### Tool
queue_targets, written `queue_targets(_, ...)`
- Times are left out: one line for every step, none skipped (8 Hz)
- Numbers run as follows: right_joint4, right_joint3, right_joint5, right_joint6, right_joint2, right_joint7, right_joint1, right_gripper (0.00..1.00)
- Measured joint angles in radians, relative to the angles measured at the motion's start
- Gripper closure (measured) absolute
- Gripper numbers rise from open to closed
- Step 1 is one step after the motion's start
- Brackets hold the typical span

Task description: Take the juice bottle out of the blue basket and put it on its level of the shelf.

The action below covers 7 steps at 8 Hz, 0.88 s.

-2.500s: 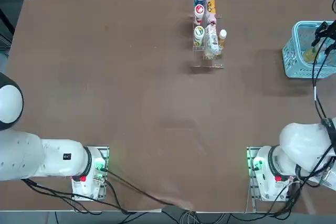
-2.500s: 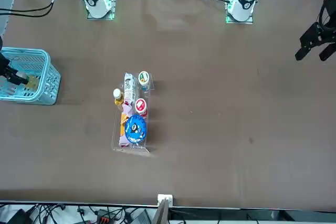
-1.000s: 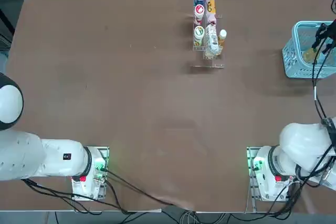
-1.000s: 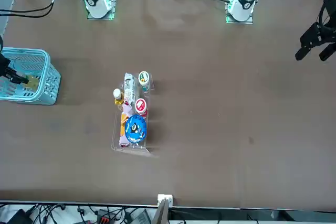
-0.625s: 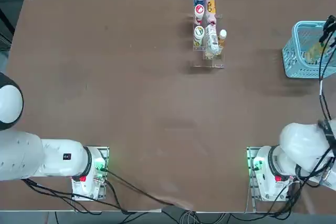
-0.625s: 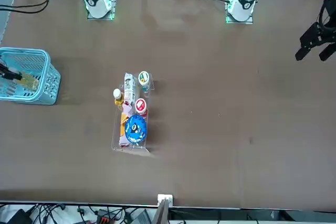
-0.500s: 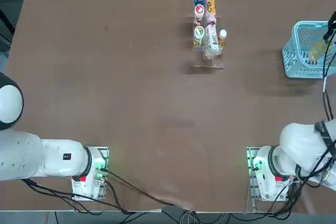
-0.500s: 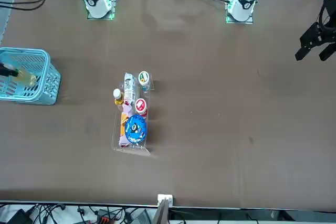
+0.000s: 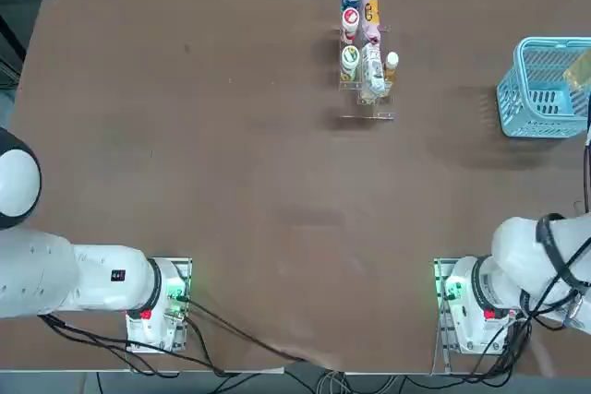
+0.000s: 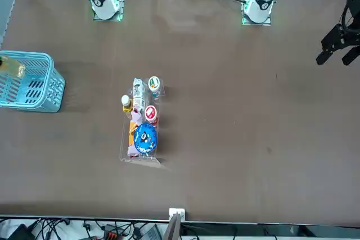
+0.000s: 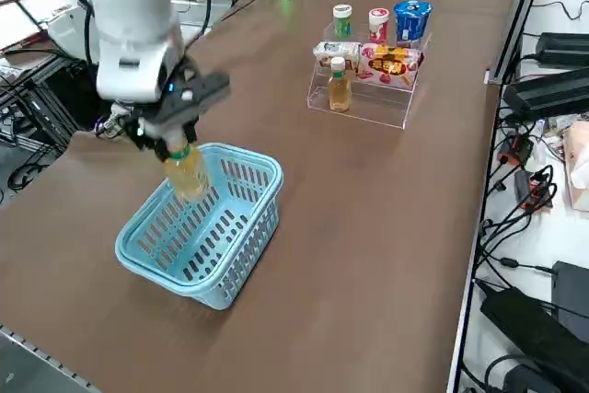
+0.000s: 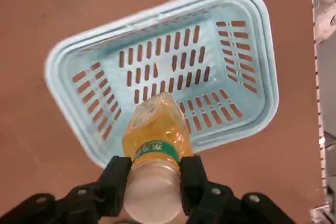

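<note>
Lifted higher, the juice bottle (image 12: 157, 132) hangs above the blue basket (image 12: 197, 82), the right gripper's (image 12: 156, 163) fingers closed around its neck.

right arm (image 11: 133, 34) reaching out, its white end section coming down to the wrist (image 11: 166, 89), dark fittings clustered there. right claw (image 12: 156, 174) hangs at the low end of the arm, just below the wrist, pointing downward. its two black fingers (image 12: 114, 179) face each other, closed in a firm grip, a gap kept between them by what they clasp; tips roughly level with one another. seen from overhead: base (image 9: 480, 306) upright and bolted down, white shoulder (image 9: 526, 251) leaning outward to the arm's own right, a dark band around it, black cables (image 9: 531, 316) looped alongside. wrist and claw out of that view.
</note>
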State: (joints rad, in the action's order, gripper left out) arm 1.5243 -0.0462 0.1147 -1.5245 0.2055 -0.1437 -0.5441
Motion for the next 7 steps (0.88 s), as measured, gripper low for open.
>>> queue_targets(-0.019, -0.004, 0.008, 0.032, -0.035, -0.017, 0.05, 0.47)
queue_targets(-0.037, -0.008, 0.009, 0.062, -0.059, -0.066, 0.103, 0.47)
queue_targets(-0.06, -0.01, 0.009, 0.09, -0.072, -0.125, 0.154, 0.47)
queue_targets(-0.077, -0.011, 0.007, 0.105, -0.072, -0.165, 0.198, 0.47)
queue_targets(-0.082, -0.012, 0.006, 0.106, -0.069, -0.199, 0.246, 0.47)
queue_targets(-0.082, -0.014, 0.005, 0.107, -0.063, -0.245, 0.305, 0.47)
queue_targets(-0.083, -0.015, 0.004, 0.106, -0.054, -0.29, 0.366, 0.47)
